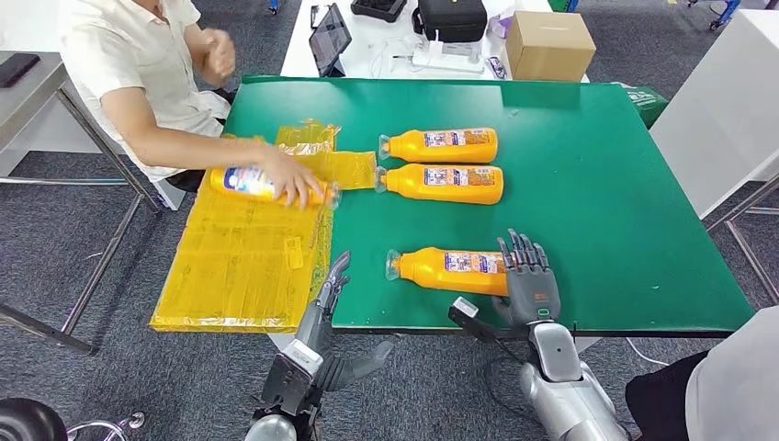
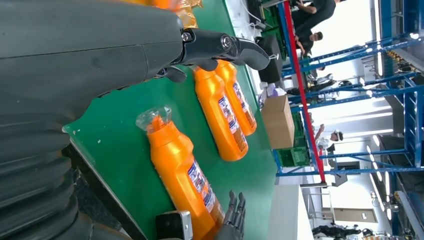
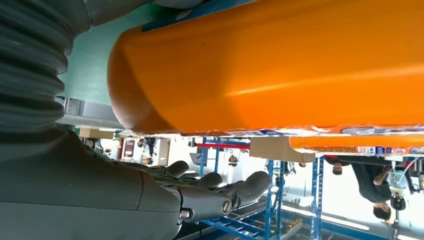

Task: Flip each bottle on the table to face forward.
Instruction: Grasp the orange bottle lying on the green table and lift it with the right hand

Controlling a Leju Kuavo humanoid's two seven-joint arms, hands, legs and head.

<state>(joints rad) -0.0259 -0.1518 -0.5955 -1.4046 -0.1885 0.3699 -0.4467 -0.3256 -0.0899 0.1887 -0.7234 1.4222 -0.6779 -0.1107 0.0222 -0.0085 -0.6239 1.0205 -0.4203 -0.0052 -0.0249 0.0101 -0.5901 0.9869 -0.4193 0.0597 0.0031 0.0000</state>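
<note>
Head view: three bottles (image 1: 445, 169) are lying label-up; right robot hand (image 1: 527, 276), fingers spread, is touching the near-edge bottle (image 1: 450, 270); left robot hand (image 1: 333, 287) is hanging empty, fingers apart.

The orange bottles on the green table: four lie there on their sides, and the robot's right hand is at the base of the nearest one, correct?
Not quite: the head view shows three orange bottles on the green table, not four. A fourth bottle lies on the yellow plastic sheet under a person's hand. The right hand is indeed at the nearest bottle's base.
</note>
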